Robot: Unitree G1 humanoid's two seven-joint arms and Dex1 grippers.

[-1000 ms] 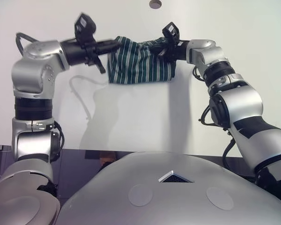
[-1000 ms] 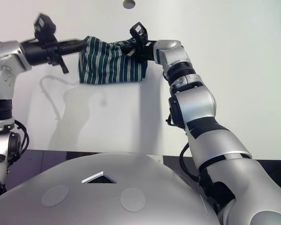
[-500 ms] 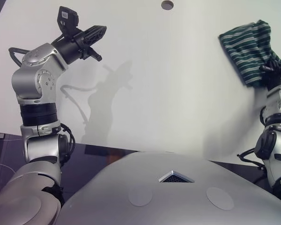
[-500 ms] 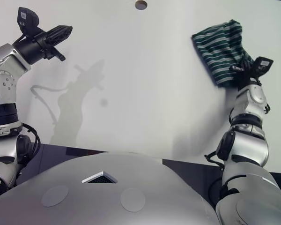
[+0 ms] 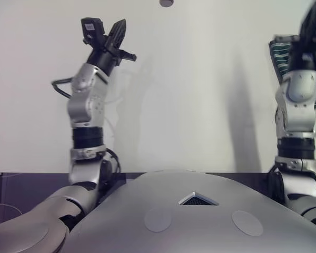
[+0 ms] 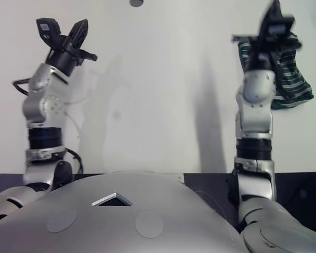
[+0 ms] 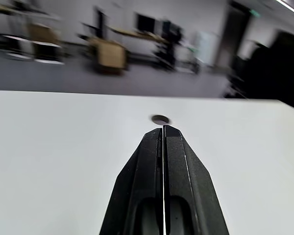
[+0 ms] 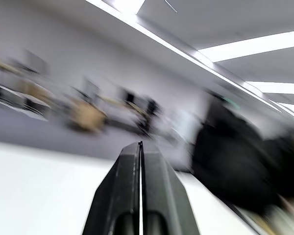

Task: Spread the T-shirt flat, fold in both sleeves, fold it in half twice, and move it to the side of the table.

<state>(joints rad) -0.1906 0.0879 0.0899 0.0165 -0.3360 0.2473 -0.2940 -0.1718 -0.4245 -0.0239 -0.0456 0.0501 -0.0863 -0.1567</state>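
One chg: right gripper [image 8: 139,143] let go of T-shirt [image 6: 289,79], lifted.

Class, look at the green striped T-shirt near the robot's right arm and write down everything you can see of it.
The dark green T-shirt with thin white stripes looks like soft cloth. It is bunched into a rumpled heap, not spread flat, and no sleeve or collar can be made out. It lies on the white table at the robot's right side, partly hidden behind the right arm. The right gripper is shut with no cloth between its fingers. Whether the arm touches the shirt cannot be told.
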